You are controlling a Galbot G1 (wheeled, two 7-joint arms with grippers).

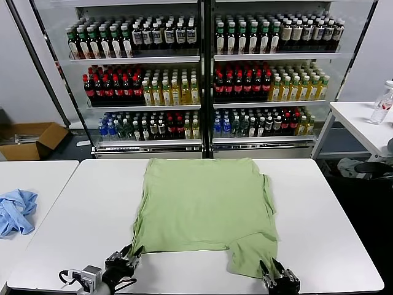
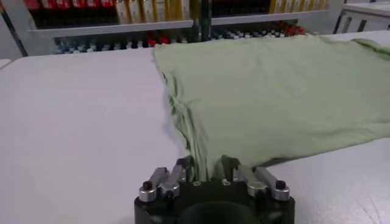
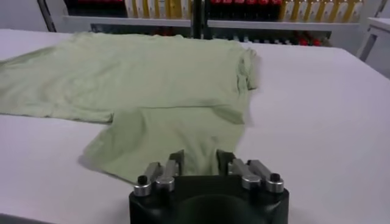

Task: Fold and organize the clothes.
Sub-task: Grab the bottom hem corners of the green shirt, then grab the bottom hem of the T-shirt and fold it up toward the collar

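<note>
Spread flat and plain-side up on the white tabletop (image 1: 331, 233), centred before the drinks shelves (image 1: 202, 74): the green polo shirt (image 1: 202, 203), long axis running left to right, far edge toward the shelves, near edge toward the robot. Not symmetric at the near end: on the right, a flap of shirt (image 1: 252, 258) hanging nearer than the rest of that edge; on the left, the near corner (image 1: 140, 248) drawn to a point.

Left claw (image 1: 126, 261) at that near-left corner, fingers (image 2: 177, 175) narrowly parted with the cloth point between them. Touching the fabric by the look of the left wrist view, though whether truly pinched cannot be told. Right claw (image 1: 279, 279) at the near tip of the flap, fingers (image 3: 173, 163) likewise parted with the cloth edge lying between them; grip again not settled by the frames.

Both claws thus on the near edge, shirt lying wholly ahead of them. Each arm nearest its own side, neither reaching across. Probable next move: a lengthwise fold, near edge carried forward across the long axis toward the far edge. Risk: the uneven right flap dragging the fold askew.

Off to the left, a crumpled blue cloth (image 1: 15, 212) on a separate table, well apart.
</note>
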